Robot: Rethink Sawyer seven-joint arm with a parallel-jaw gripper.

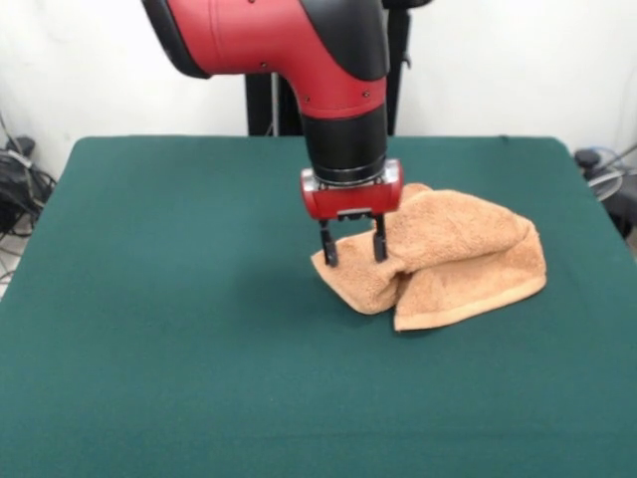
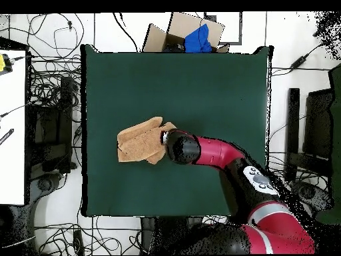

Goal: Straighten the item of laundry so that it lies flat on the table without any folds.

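Front cam: sits across the worktop [image 1: 149, 329] from the robot, facing its pedestal, angled slightly down, fairly close; worktop fills most of frame, near edge cut off. Overhead cam: high above worktop [image 2: 200, 87], looking straight down, far enough to take in whole worktop plus floor w/ cables round it; robot base at bottom. Views turned half round vs each other. Both share worktop and the arm [image 1: 328, 60] [image 2: 220, 152] over it.

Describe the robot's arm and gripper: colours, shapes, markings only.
The arm is a thick rounded shell, glossy red with black sections; its wrist is a black cylinder ending in a red block. The gripper has two thin black fingers. From overhead, a grey-white panel with buttons sits on the red arm. No loose cables show on the arm.
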